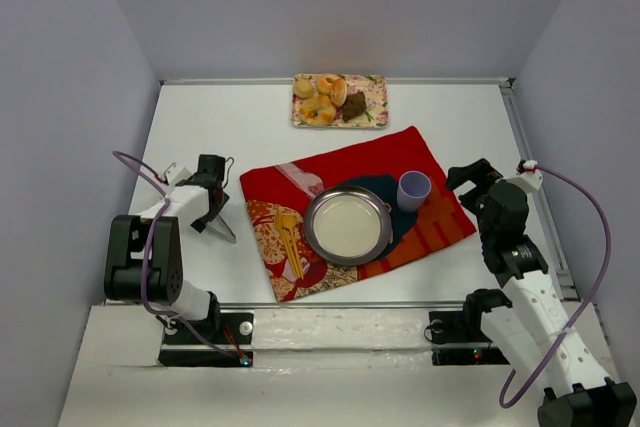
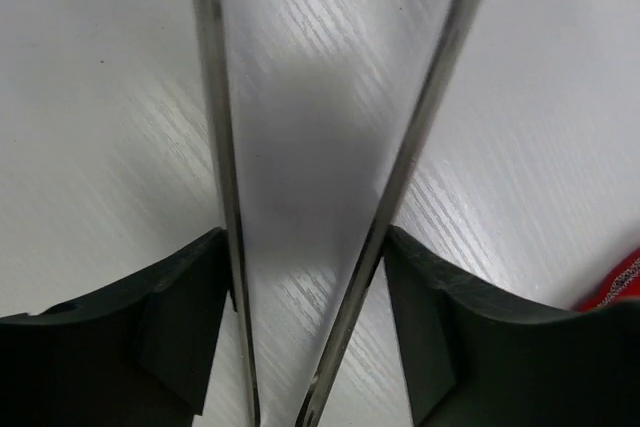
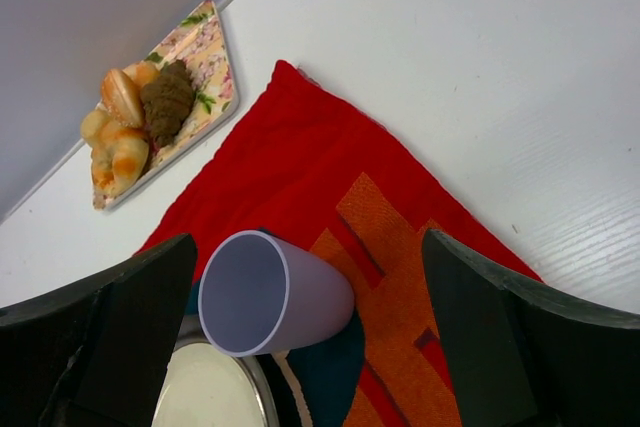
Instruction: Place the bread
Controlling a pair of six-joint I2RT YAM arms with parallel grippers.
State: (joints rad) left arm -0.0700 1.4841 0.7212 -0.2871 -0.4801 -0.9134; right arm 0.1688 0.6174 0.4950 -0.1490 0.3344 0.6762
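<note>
Several golden bread rolls and a dark pastry lie on a floral tray at the back of the table; they also show in the right wrist view. An empty metal plate sits on a red patterned cloth. My left gripper is low over the bare table left of the cloth, partly open around metal tongs; both tong arms run between its fingers. My right gripper is open and empty at the cloth's right edge, beside the cup.
A lilac cup stands just right of the plate, and in the right wrist view it appears between my open fingers. Yellow cutlery lies on the cloth left of the plate. Walls enclose the table on three sides.
</note>
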